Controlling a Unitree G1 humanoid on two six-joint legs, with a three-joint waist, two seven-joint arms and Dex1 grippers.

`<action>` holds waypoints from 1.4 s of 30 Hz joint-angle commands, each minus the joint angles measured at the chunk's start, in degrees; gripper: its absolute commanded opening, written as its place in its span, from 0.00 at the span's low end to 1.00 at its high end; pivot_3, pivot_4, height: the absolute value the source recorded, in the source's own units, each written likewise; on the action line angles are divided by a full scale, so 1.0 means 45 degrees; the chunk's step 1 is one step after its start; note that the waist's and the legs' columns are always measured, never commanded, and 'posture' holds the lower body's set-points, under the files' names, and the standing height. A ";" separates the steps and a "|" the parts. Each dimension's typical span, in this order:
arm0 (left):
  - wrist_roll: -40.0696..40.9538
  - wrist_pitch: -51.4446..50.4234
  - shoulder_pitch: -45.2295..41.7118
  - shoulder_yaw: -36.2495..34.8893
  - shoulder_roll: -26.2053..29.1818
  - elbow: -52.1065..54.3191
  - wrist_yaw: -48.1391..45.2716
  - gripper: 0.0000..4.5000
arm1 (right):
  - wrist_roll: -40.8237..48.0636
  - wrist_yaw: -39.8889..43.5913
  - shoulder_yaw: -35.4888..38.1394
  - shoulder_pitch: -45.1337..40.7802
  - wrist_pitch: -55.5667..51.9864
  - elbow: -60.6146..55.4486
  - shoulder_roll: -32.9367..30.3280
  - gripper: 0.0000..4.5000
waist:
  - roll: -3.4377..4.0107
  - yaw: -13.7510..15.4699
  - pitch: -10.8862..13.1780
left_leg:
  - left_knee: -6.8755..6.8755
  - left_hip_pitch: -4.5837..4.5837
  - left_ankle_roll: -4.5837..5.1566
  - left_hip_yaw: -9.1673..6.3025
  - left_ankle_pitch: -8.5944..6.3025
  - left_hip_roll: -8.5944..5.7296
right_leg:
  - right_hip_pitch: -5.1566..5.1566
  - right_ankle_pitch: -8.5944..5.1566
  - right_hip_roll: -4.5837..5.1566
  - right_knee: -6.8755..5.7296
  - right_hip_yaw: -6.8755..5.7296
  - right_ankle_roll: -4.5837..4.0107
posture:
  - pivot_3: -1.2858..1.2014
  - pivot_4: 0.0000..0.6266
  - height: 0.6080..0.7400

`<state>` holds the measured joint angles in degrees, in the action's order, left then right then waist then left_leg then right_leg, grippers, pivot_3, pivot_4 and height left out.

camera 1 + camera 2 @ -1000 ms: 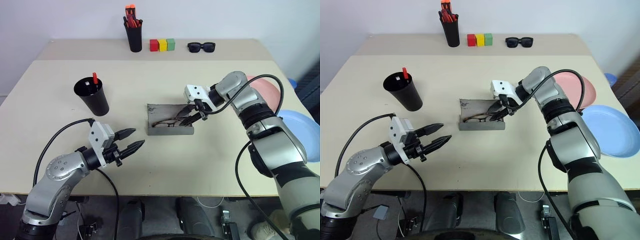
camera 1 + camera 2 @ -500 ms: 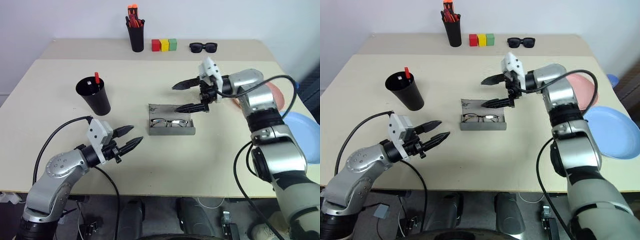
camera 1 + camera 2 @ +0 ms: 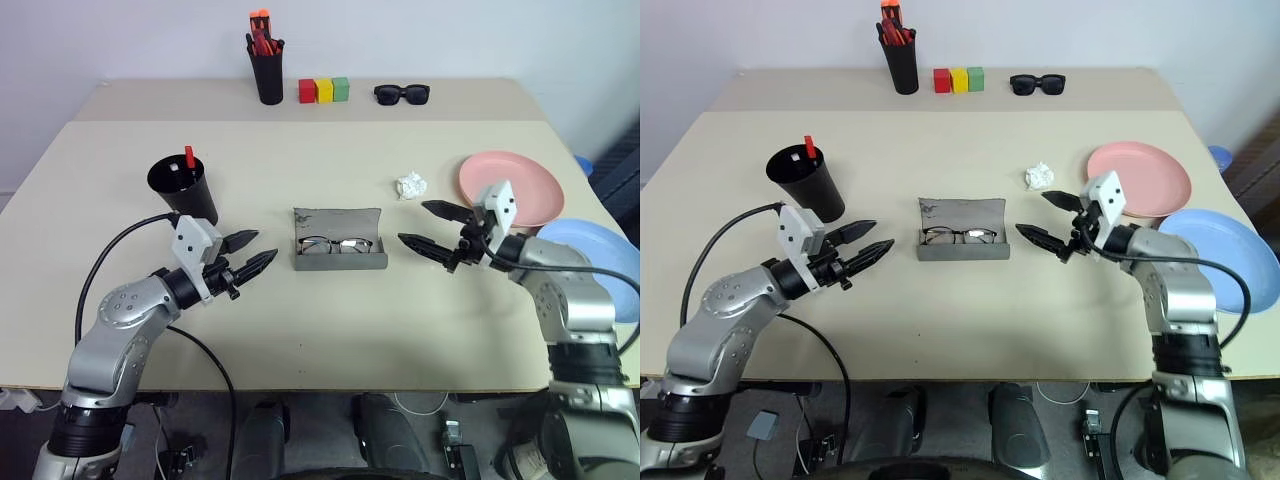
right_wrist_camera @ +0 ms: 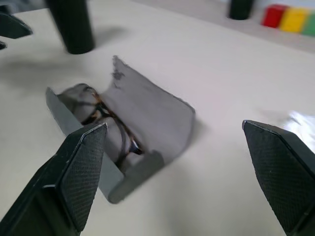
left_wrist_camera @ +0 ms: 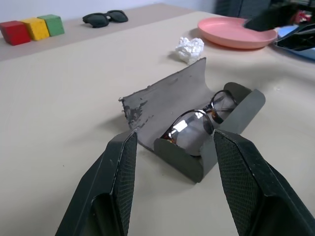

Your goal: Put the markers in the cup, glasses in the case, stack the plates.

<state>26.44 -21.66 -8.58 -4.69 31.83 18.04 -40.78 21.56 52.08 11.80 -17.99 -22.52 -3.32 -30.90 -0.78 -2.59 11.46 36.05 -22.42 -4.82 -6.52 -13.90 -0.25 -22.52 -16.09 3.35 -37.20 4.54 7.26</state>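
Markers (image 3: 189, 157): 1 red cap seen poking from cup; 2nd not made out.
Cup (image 3: 183, 190): 1, black, upright, left part of counter (image 3: 300, 320).
Glasses (image 3: 336, 244): 1 pr, laid inside case.
Case (image 3: 339, 240): 1, grey, lid up, counter centre.
Plates: 2, not stacked. Pink plate (image 3: 525, 185) nr right edge; blue plate (image 3: 600, 250) just beside it, twd front-right, nr right edge.
Other: 1 paper wad (image 3: 410, 185) betw. case & pink plate; 3 blocks (image 3: 325, 90), 1 sunglasses (image 3: 402, 94), 1 pen holder (image 3: 267, 70) along back edge.
Left gripper (image 3: 251, 260): jaws partly open, nothing held or touched; arm kept low over counter, pointed at case's left end, well short of it.
Right gripper (image 3: 428, 227): jaws spread wide, empty, nothing touched; forearm held level, pointed at case's right end from right side, clear of it.
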 commanded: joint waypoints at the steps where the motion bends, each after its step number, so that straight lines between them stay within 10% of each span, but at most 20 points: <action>1: -0.0051 0.0367 -0.0658 -0.0156 0.0001 -0.0417 -0.0197 0.50 | -0.0006 -0.1436 0.0409 0.0934 0.0332 -0.1575 0.0456 1.00 | -0.0001 0.0024 -0.0001 | 0.0000 -0.0001 0.0000 -0.0003 0.0000 0.0000 | 0.0001 0.0000 -0.0003 0.0000 -0.0002 0.0000 | 0.52 0.24 1.00; 7: -0.0508 0.0266 -0.2459 -0.0023 -0.0002 -0.1984 -0.0041 0.01 | -0.0081 -0.2416 -0.0068 0.2899 0.0193 -0.2913 0.0761 1.00 | -0.0005 0.0090 -0.0003 | 0.0005 -0.0011 0.0000 -0.0009 0.0000 -0.0005 | 0.0009 -0.0001 0.0003 0.0011 -0.0006 0.0002 | 0.52 0.24 1.00; 26: -0.5380 0.3372 -1.1255 0.3369 -0.0601 -1.2876 -0.1805 0.01 | 0.1060 -0.1198 0.0789 0.4532 0.3736 -0.3375 0.0293 1.00 | -0.0013 0.0024 0.0000 | -0.0007 -0.0016 -0.0001 -0.0026 0.0001 -0.0004 | 0.0008 -0.0003 -0.0015 0.0017 -0.0018 0.0012 | 0.52 0.24 1.00; 42: -0.8062 0.7186 -1.4584 0.4371 -0.2091 -1.9600 -0.3352 0.01 | 0.1519 -0.0592 0.1215 0.5209 0.4593 -0.3419 0.0085 1.00 | -0.0023 0.0021 0.0006 | -0.0004 -0.0025 0.0000 -0.0026 0.0001 -0.0007 | 0.0004 -0.0010 -0.0016 0.0013 -0.0016 0.0022 | 0.52 0.24 1.00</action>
<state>-9.22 8.65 -72.38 14.95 22.34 -69.90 -54.54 27.39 49.54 16.42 5.44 -3.07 -17.16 -30.38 -0.88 -2.49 11.49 36.03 -22.53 -4.82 -6.64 -13.90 -0.28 -22.51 -16.14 3.28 -37.14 4.47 7.36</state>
